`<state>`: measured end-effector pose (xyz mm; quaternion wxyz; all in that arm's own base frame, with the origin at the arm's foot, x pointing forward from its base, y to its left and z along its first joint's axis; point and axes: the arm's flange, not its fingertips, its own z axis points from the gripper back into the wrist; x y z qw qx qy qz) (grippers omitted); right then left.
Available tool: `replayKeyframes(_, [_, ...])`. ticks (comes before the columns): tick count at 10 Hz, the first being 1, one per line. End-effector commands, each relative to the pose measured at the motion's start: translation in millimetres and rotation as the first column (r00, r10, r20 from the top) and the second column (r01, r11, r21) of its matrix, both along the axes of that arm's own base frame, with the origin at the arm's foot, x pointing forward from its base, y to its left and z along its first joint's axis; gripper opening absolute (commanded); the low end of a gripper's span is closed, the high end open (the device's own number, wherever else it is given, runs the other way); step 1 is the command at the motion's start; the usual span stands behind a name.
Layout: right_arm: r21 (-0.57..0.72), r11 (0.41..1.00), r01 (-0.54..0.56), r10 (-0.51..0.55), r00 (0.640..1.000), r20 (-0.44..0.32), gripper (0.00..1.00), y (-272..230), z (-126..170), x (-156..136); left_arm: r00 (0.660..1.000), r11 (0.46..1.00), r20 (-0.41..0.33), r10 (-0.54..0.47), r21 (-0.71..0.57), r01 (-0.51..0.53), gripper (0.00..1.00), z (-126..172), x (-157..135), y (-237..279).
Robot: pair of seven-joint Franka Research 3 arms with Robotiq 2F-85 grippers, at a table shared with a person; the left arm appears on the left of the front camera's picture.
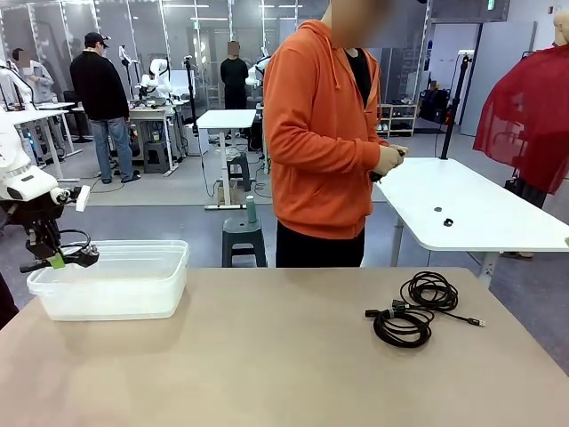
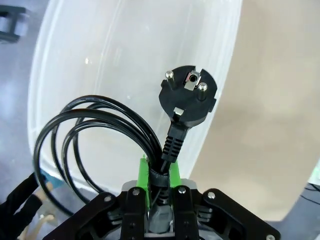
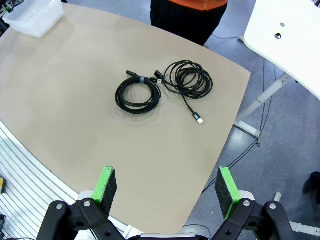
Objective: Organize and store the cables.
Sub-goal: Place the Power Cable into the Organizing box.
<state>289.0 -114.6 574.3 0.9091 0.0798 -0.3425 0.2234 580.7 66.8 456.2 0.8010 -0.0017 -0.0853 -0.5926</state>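
While my left gripper [image 2: 159,172] clamps a coiled power cord [image 2: 95,112] over the clear bin [image 1: 133,298] at the left, I see two cable coils [image 3: 119,95] unstored on the right, with my right gripper [image 3: 166,185] wide open and empty.

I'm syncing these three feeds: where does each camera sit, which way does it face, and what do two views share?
Front: fixed on the robot's side, facing across the table at the person; the left gripper hangs above the plastic bin.
Left wrist: on the left wrist, looking down into the bin; jaws shut on a power cable below its plug.
Right wrist: high above the table, looking down past the open right gripper at two coiled cables.
Shared: front and right wrist both show the coiled cables and bin.
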Motion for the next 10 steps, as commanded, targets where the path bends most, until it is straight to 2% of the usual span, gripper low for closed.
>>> replayKeyframes(1, [0.003, 1.000, -0.006, 0.006, 1.000, 0.002, 1.00, -1.2, -0.8, -0.3, 0.999, 0.999, -0.005, -0.052, -0.015, 0.052, 0.18, -7.2, 16.2, 6.3])
replayKeyframes(2, [0.003, 1.000, -0.006, 0.006, 1.000, 0.002, 1.00, -1.2, -0.8, -0.3, 0.999, 0.999, 0.007, -0.034, -0.008, 0.034, 0.18, -19.1, 28.4, 10.5])
replayKeyframes(5, [0.003, 1.000, -0.006, 0.006, 1.000, 0.002, 1.00, -1.2, -0.8, -0.3, 0.999, 0.998, -0.020, -0.028, -0.052, 0.027, 0.18, -38.8, 42.4, 18.3])
replayKeyframes(10, [0.003, 1.000, -0.006, 0.006, 1.000, 0.002, 1.00, -1.2, -0.8, -0.3, 0.996, 0.997, -0.069, -0.048, -0.070, 0.043, 0.18, -74.9, 50.1, 25.3])
